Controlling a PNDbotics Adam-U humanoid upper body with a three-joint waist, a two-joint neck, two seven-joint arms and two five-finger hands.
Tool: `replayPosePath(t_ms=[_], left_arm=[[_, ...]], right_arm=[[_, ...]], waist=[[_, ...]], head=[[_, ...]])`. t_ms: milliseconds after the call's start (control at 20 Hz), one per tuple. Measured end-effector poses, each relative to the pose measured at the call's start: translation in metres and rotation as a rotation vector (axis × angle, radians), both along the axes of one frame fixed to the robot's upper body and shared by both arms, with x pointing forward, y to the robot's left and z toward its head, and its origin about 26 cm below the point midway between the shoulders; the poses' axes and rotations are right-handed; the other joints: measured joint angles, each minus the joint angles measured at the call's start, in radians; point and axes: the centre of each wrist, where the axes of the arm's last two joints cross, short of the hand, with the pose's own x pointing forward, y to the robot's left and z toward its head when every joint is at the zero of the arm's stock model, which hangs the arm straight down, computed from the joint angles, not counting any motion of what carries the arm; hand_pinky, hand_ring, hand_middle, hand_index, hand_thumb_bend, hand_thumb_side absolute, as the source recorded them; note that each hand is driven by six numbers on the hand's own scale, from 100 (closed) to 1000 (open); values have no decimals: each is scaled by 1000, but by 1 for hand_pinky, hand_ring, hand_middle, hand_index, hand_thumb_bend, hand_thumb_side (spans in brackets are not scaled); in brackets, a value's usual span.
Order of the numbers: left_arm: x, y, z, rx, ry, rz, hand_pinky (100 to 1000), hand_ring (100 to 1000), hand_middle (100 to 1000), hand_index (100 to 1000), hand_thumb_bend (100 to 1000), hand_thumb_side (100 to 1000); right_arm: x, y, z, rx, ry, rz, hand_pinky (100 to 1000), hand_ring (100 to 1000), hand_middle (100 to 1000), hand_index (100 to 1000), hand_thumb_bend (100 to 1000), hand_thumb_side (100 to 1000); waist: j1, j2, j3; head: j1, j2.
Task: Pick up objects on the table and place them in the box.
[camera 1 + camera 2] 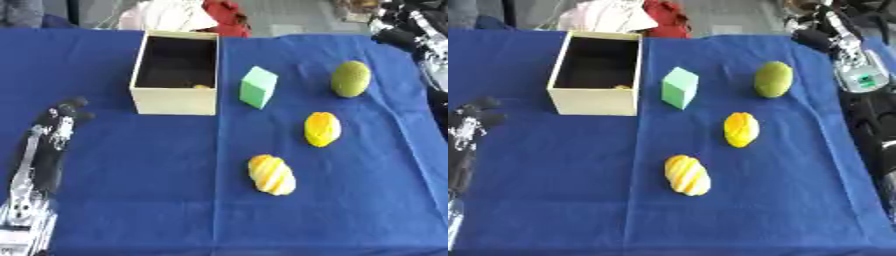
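Observation:
A cream open-topped box [173, 102] stands at the back left of the blue cloth, with a small yellow thing [201, 86] showing low inside it. Just right of the box sits a light green cube [259, 87]. An olive-green oval fruit [350, 79] lies further right. A yellow fruit [322, 129] lies below it, and a yellow-orange striped piece [272, 174] lies nearest the front. My left hand [59, 120] hovers open above the cloth at the left, below the box, touching nothing. My right hand [814, 34] hangs at the far right corner, away from all the objects.
The blue cloth [157, 200] covers the whole table. My right arm [864, 80] runs along the right edge. White and red cloth bundles [188, 15] lie beyond the far edge behind the box.

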Motion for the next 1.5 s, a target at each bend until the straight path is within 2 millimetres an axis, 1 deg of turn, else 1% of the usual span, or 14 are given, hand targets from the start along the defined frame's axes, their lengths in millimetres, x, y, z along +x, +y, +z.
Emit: replayPosePath(t_ms=[50,200,300,350,450,500,650,800,900,1000,1050,1250,1400,1500], left_arm=[[0,0,0,0,0,-1,890,728,749,795,100,683],[0,0,0,0,0,-2,891,728,749,796,100,683],[0,0,0,-1,0,-2,890,727,749,796,100,683],[0,0,0,-1,0,-3,890,727,749,796,100,683],[0,0,0,-1,1,-4,890,727,749,796,100,683],[0,0,0,-1,1,-4,890,727,749,796,100,683],[0,0,0,-1,1,-4,891,727,749,796,100,683],[0,0,0,-1,1,-4,891,727,749,796,100,683],[0,0,0,-1,1,-4,891,727,749,796,100,683],[0,0,0,-1,1,-4,891,727,749,796,100,683],[0,0,0,-1,1,-4,891,727,749,796,100,683],[0,0,0,-1,1,-4,891,726,749,796,100,683],[0,0,0,-1,1,-4,891,726,749,796,100,684],[0,0,0,-1,1,-4,891,726,749,796,100,684]], right_arm=[[0,1,-4,-17,12,-5,685,588,671,906,100,405],[-1,4,-16,-55,38,-13,690,596,692,910,100,340],[-1,5,-18,-80,42,-15,696,607,729,915,100,272],[-1,5,-18,-95,41,-15,704,620,765,928,100,230],[-1,5,-19,-136,41,-18,717,645,817,944,100,235],[-2,5,-20,-163,39,-22,717,645,817,944,100,235],[-2,6,-18,-267,20,-43,765,724,885,964,100,223],[-1,8,-15,-397,-4,-63,799,764,903,975,100,212],[-1,8,-13,-475,-12,-68,839,799,922,985,100,200],[-1,9,-12,-548,-11,-64,853,815,930,989,100,198],[-1,9,-11,-584,-9,-60,882,847,939,996,100,201],[-1,8,-12,-710,31,-31,893,862,946,998,100,213],[-1,8,-13,-768,73,-8,894,865,944,998,100,229],[-2,7,-16,-793,109,11,897,869,940,1000,100,260]], waist=[[0,0,0],[0,0,0],[0,0,0],[0,0,0],[0,0,1],[0,0,1],[0,0,1],[0,0,1],[0,0,1],[0,0,1],[0,0,1],[0,0,1],[1,0,1],[1,0,1]], head=[[-1,0],[-3,0],[-5,0],[-7,0],[-10,0],[-10,0],[-14,0],[-15,0],[-17,0],[-17,0],[-17,0],[-17,0],[-18,0],[-18,0]])
